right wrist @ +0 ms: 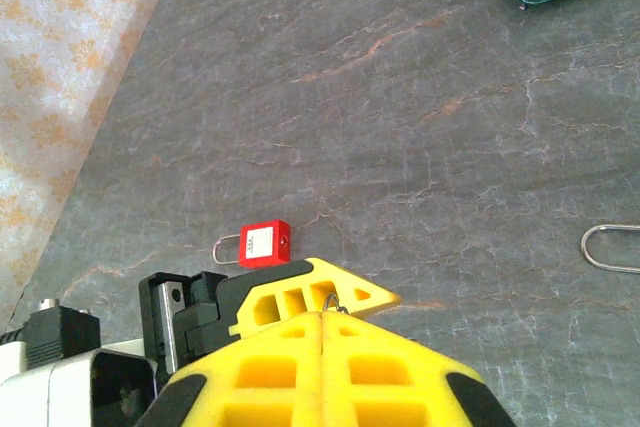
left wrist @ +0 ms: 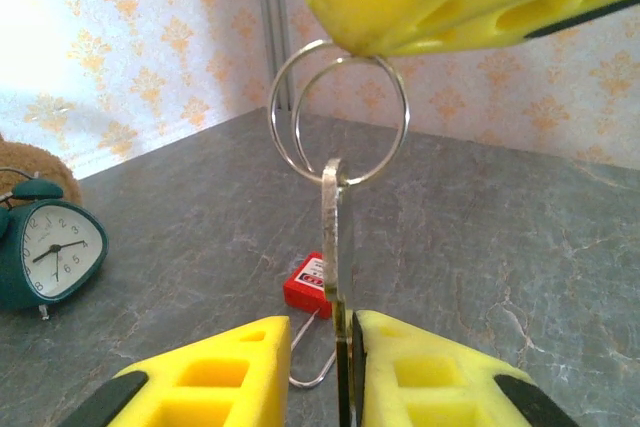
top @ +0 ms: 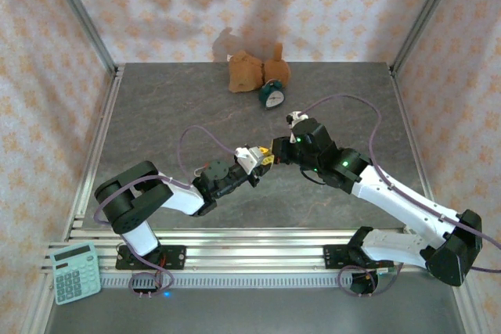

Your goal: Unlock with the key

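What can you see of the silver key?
The flat silver metal key hangs upright, edge-on to the left wrist camera, from a double wire ring through its head. The right hand pinches the ring's top. The blade sits between the yellow fingers of the left hand, seemingly touching one, a gap at the other. The red padlock lies on the grey table beyond.

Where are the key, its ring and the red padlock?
key [left wrist: 335, 242]: left wrist view, on its flat metal, seen edge-on.
key ring [left wrist: 406, 115]: left wrist view, on the right side of the wire loop.
red padlock [right wrist: 264, 244]: right wrist view, on its red body.
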{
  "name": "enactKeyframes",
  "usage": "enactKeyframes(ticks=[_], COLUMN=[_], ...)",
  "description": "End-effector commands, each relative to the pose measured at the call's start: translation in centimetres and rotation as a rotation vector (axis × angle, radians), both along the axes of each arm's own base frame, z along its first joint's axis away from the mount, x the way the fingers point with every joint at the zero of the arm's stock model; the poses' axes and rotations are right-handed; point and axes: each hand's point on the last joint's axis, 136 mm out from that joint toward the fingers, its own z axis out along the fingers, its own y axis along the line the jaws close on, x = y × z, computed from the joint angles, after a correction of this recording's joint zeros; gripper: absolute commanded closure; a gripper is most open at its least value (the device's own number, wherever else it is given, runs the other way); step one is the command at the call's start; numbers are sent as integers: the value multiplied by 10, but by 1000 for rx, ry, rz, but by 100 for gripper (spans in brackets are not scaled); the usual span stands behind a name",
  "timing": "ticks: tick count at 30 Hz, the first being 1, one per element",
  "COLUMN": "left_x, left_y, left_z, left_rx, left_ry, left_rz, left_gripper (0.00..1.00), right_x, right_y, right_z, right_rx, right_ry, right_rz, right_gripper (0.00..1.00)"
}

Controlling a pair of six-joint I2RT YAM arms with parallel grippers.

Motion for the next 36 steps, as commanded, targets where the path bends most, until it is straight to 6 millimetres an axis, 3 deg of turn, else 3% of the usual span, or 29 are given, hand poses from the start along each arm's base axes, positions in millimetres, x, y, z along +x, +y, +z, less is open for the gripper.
enactKeyframes(ticks=[1, 15, 21, 28, 32, 36], left_x=[1, -2, -9, -29, -44, -59], left_y=[-2, -4, -3, -8, -12, -11], left_z=[13, 12, 8, 6, 6, 10], left_rx=[-43, -34, -23, 7, 104, 160], left_ry=[-37, -31, 14, 245, 446, 565], left_rz=[1, -24, -48, -198, -312, -380], left_gripper=[78, 100, 100, 100, 100, 100], right_x=[0, 3, 6, -4, -17, -19], right_y=[-3, -5, -20, -28, -20, -18], right_z=[3, 4, 12, 25, 19, 10], right_rx=[19, 6, -46, -87, -42, 37], right_ry=[-19, -30, -75, -219, -280, -255], right_rz=[-16, -28, -63, 32, 160, 217], right_gripper=[100, 99, 77, 72, 59, 54])
